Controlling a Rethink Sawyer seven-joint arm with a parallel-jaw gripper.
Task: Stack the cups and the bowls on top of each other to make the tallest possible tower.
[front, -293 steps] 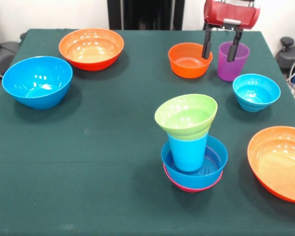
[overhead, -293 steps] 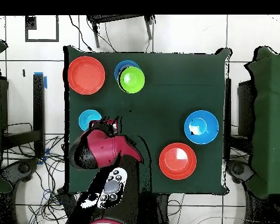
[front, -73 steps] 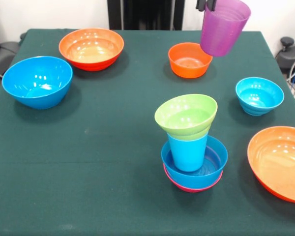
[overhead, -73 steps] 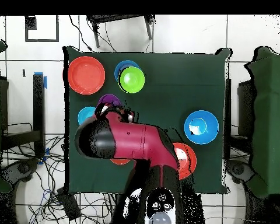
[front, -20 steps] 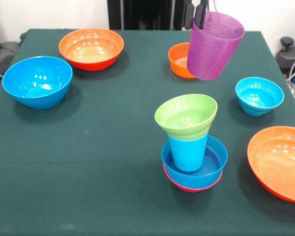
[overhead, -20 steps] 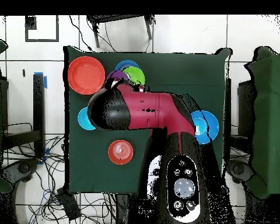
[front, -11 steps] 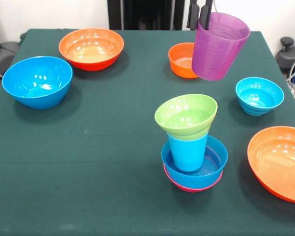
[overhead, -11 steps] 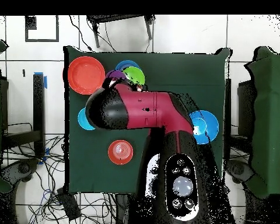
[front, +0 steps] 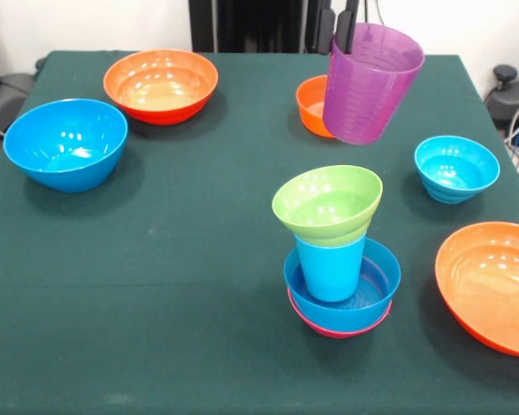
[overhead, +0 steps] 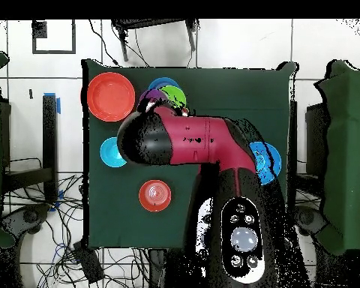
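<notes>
The purple cup point(front: 370, 85) hangs tilted in the air, above and a little behind the tower. My gripper point(front: 337, 36) is shut on its rim at the top edge of the front view. The tower stands on a pink bowl point(front: 336, 328). A blue bowl point(front: 376, 290) sits on that, then a light blue cup point(front: 330, 266), then a tilted green bowl point(front: 327, 204) on top. From overhead my red arm point(overhead: 190, 142) hides most of this, with only a purple sliver of the cup point(overhead: 148, 95) beside the green bowl point(overhead: 174, 96).
Loose bowls ring the tower: a large blue bowl point(front: 66, 143), an orange bowl point(front: 161, 84), a small orange bowl point(front: 311, 105) partly behind the purple cup, a cyan bowl point(front: 452, 166), and a wide orange bowl point(front: 493, 285) at the right edge.
The purple cup was gripped on the table by the small orange bowl, lifted, and carried toward the tower. In the last half second it shifted slightly left.
</notes>
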